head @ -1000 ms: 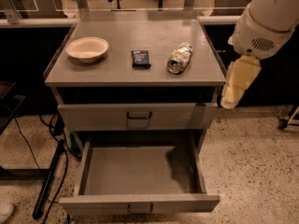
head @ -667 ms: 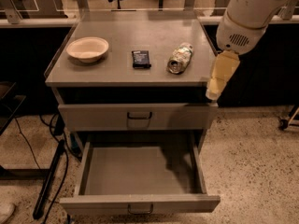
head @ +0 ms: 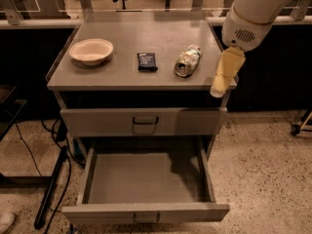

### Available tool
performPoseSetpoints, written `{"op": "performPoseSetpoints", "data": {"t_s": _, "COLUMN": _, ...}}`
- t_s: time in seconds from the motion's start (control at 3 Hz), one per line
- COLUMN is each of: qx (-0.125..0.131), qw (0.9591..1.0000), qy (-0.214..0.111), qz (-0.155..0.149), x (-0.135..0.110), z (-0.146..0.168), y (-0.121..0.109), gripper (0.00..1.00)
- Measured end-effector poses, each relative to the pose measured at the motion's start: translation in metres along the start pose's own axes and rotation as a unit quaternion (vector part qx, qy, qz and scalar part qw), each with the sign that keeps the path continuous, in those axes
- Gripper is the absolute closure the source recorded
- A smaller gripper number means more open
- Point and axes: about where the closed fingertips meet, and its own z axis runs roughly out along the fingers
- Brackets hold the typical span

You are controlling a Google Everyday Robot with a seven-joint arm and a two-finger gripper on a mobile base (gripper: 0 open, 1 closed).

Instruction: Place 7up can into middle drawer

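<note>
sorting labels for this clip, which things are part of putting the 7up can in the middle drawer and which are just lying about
Job: 7up can, lying on the cabinet top; middle drawer, pulled open; hand, hovering by the top's front corner nearest the can.
Lying about: bowl; black packet; upper drawer, shut.

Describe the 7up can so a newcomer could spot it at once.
On the grey cabinet top, three things lie in a row: a bowl left, a flat black packet middle, the 7up can right, nearest the hand at the top's right front corner. It alone is a cylinder, lying on its side, pale green-white with a shiny silver end.
</note>
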Motion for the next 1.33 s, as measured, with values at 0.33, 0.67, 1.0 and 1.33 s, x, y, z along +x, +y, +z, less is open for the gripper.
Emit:
{"op": "performPoseSetpoints", "data": {"t_s": 0.33, "qx": -0.003, "qw": 0.9997, "qy": -0.019, "qz": -0.013, "x": -0.027, "z": 0.006, "y": -0.018, "gripper": 0.00}}
{"op": "performPoseSetpoints", "data": {"t_s": 0.67, "qx": -0.012, "qw": 0.9994, "qy": -0.025, "qz": -0.020, "x": -0.049, "z": 0.018, "y": -0.033, "gripper": 0.00}}
{"op": "performPoseSetpoints", "data": {"t_s": 1.0, "qx": -0.024, "qw": 0.9989, "qy": -0.031, "qz": -0.026, "x": -0.065, "z": 0.029, "y": -0.042, "gripper": 0.00}}
{"op": "performPoseSetpoints", "data": {"t_s": 1.33, "qx": -0.034, "qw": 0.9978, "qy": -0.041, "qz": -0.039, "x": -0.090, "z": 0.044, "y": -0.058, "gripper": 0.00}}
